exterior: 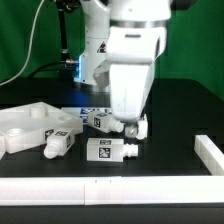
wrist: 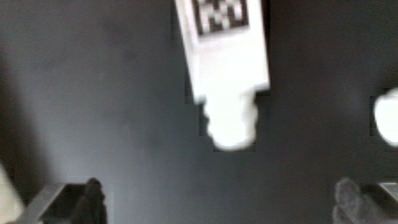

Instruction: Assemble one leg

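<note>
Wrist view: the leg (wrist: 228, 60) is blurred, its tagged end cut off. A white shape (wrist: 384, 112) is clipped beyond recognition, and only the tips of the tool (wrist: 217, 205) show. Exterior view: the arm (exterior: 130, 60) covers a half-hidden leg (exterior: 100, 120) mid-table, and the panel (exterior: 20, 125) runs out of frame.

Exterior view: camera off the arm, a little above table (exterior: 170, 162) height, facing the arm (exterior: 135, 55) across the black top. Mid range.

The arm fills 12 o'clock in frame. The gripper (exterior: 135, 128) sits just off centre to the right.

Wrist view: camera on the wrist, looking down between the two fingertips (wrist: 71, 200) at the table. Very close, blurred.

Shared: the table patch under the gripper, with one leg (wrist: 228, 60). Cannot tell which leg this is in the exterior view.
</note>
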Controlling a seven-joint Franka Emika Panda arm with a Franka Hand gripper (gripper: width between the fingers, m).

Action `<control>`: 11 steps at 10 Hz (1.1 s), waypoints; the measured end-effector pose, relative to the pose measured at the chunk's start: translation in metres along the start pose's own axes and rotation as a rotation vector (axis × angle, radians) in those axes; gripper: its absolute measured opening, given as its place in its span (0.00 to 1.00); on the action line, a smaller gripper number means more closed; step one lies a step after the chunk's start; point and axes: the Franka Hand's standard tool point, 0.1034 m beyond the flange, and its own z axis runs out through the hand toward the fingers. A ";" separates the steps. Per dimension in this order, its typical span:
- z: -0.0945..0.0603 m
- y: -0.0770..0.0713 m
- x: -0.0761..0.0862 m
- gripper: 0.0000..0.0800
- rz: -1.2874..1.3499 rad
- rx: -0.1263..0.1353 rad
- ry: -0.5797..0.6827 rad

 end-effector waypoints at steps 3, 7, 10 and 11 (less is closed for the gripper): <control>0.019 0.002 -0.015 0.81 -0.003 0.010 0.007; 0.037 -0.001 -0.022 0.81 -0.014 0.027 0.010; 0.036 -0.005 -0.019 0.81 0.018 0.051 0.001; 0.037 -0.005 -0.020 0.81 0.020 0.051 0.001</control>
